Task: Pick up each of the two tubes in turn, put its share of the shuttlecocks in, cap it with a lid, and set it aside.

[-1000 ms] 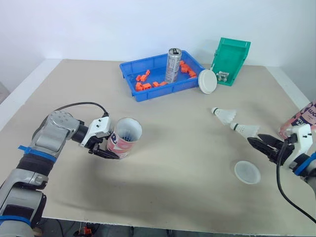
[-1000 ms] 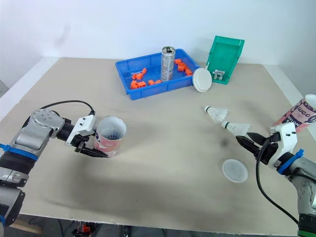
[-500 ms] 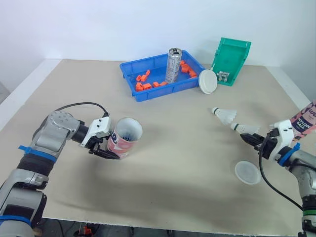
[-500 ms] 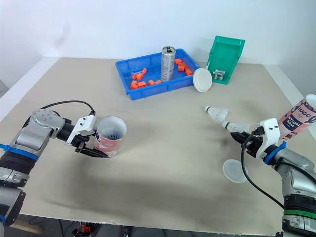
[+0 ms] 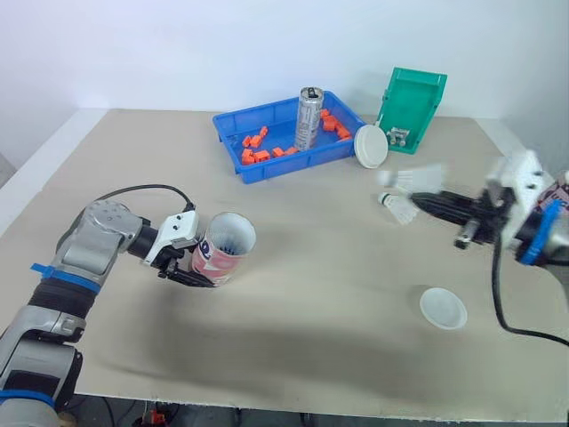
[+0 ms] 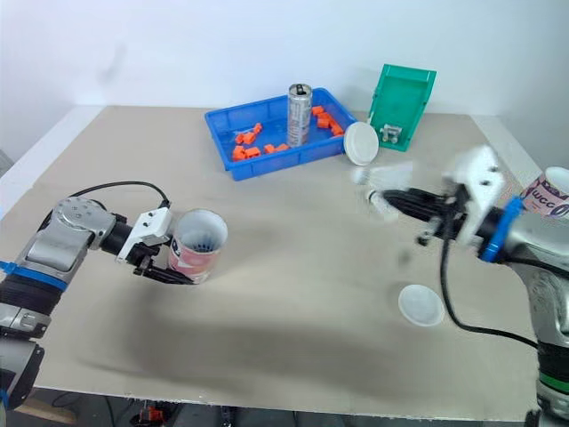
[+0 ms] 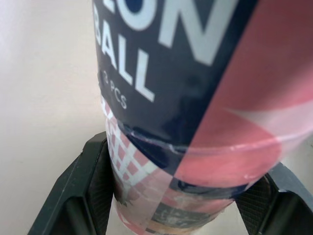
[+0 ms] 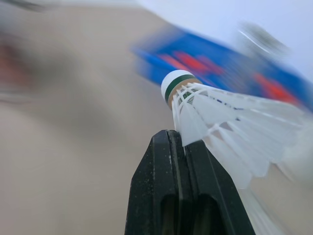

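While my left gripper (image 5: 184,260) clamps both fingers around the base of the first tube (image 5: 225,246), that tube leans at the near left of the table (image 5: 302,276), its open mouth facing up. I cannot tell whether it touches the surface. My right gripper (image 8: 171,134) has its fingers pressed together, pinching the feather skirt of a shuttlecock (image 8: 215,115) held above the table on the right. A second shuttlecock (image 5: 397,209) lies on the table just beside it. One lid (image 5: 443,308) lies flat nearer, the other lid (image 5: 370,146) leans on the blue tray (image 5: 293,165), and the second tube (image 6: 553,197) is at the right edge.
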